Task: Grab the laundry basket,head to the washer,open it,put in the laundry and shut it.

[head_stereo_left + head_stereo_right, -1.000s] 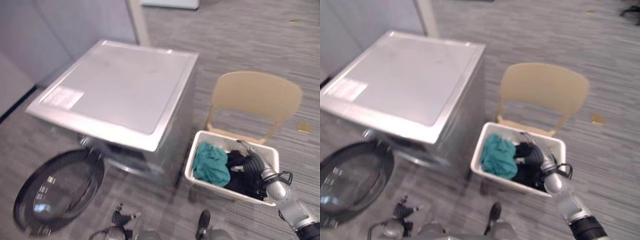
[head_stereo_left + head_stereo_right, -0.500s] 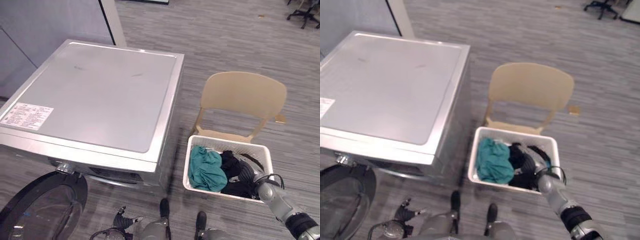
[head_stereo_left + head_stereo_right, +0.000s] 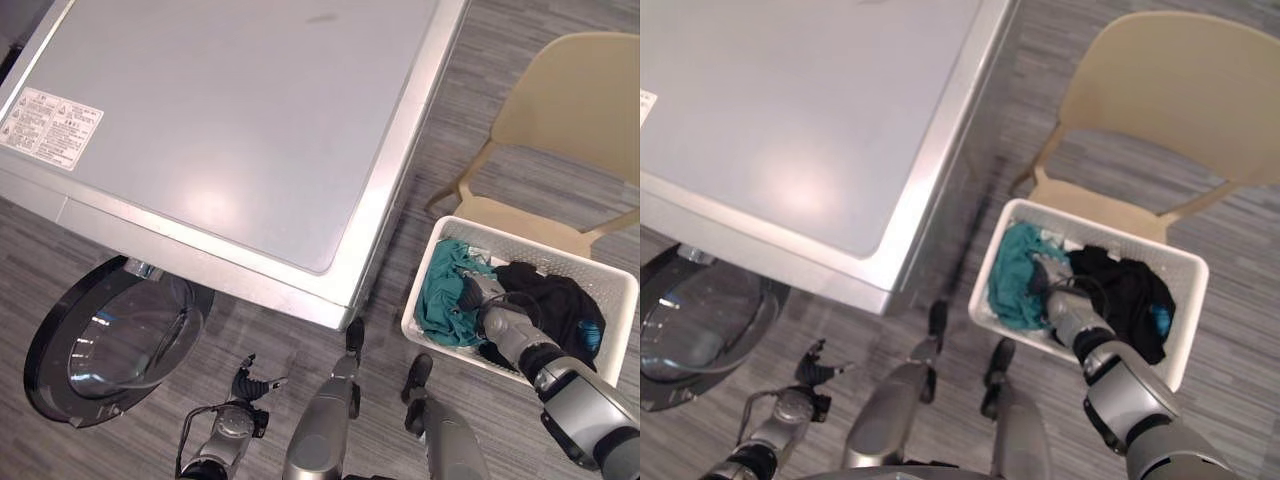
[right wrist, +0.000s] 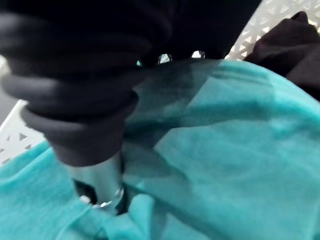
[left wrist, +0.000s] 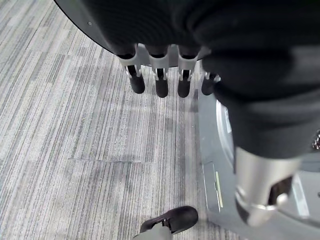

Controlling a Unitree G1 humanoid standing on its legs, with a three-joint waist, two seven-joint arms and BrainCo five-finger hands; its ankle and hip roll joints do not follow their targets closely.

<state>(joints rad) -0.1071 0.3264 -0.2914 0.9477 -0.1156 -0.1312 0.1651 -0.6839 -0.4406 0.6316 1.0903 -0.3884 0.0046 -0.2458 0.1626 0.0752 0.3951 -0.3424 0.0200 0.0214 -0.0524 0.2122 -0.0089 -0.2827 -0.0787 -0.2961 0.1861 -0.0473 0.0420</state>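
i see the white laundry basket (image 3: 615,310) on the seat of a tan chair (image 3: 570,110) and beside the washer's right side. it holds a teal garment (image 3: 445,295) on the washer side and a black garment (image 3: 555,300) next to it. my right hand (image 3: 482,300) reaches down into the basket onto the teal cloth; in the eye views i only get the dark ribbed cover and wrist. the right wrist view adds the close detail: teal fabric (image 4: 225,150) bunched all round the hand (image 4: 95,175), the thumb sunk into a fold, the fingers buried in the cloth, so i cannot tell whether they are curled or straight. that view also shows the basket's perforated white wall (image 4: 270,20).

the left wrist view gives what the head camera does not: my left hand (image 5: 160,65) hangs over bare carpet with its fingers (image 5: 161,85) straight and side by side, holding nothing, the washer's lower front (image 5: 215,150) beside it.

the washer (image 3: 230,120) is a silver box with a flat top and a white label (image 3: 50,125) near one corner. its round door (image 3: 115,340) stands swung open at the front, glass facing up.
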